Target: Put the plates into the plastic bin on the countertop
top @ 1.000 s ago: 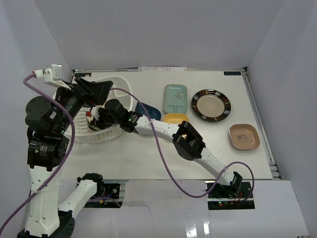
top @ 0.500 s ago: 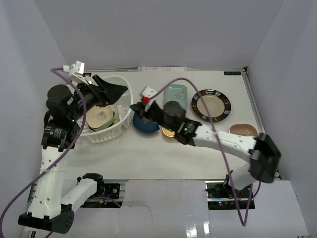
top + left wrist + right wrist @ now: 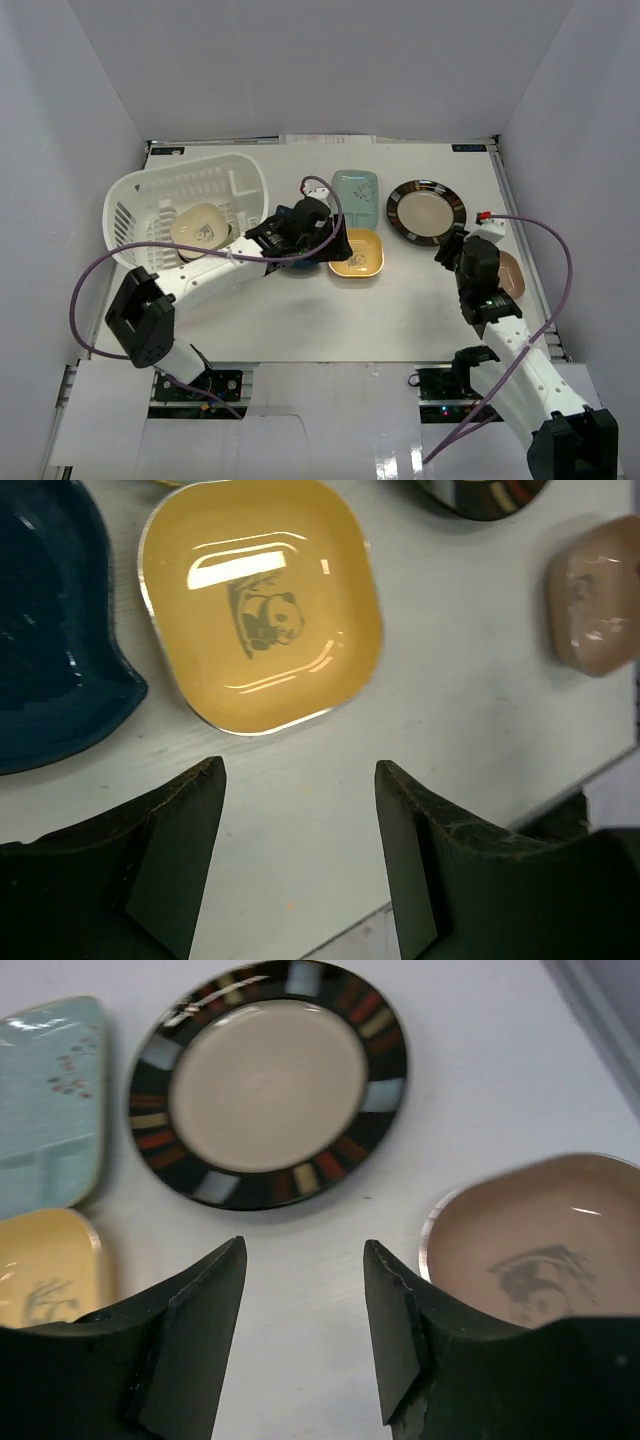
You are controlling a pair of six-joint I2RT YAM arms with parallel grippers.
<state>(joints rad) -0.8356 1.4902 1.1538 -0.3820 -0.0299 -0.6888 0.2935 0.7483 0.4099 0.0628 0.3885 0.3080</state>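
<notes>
From above, the bin [image 3: 130, 195] sits at the left of the table [image 3: 400, 320], and one pale plate [image 3: 200, 225] lies inside it. I think it was put there because that is where all the plates must go. Five plates wait outside, all to the right of the bin. My left pincer [image 3: 335, 247] reaches out just past the bin, over the blue plate [image 3: 292, 270] and beside the yellow plate [image 3: 357, 253]. My right pincer [image 3: 448, 250] is far from the bin, between the round plate [image 3: 426, 212] and the brown plate [image 3: 512, 275]. The teal plate [image 3: 355, 193] lies behind the yellow one. In my left wrist view, my two fingers stand wide apart with nothing between them, only bare table. The yellow plate is right in front of them, so I think I am lining up to grab its near edge. In my right wrist view, my fingers are partly apart and hold nothing. They point at the gap between the round plate and the brown one. The brown plate is nearer, so I guess it is my next pick.
</notes>
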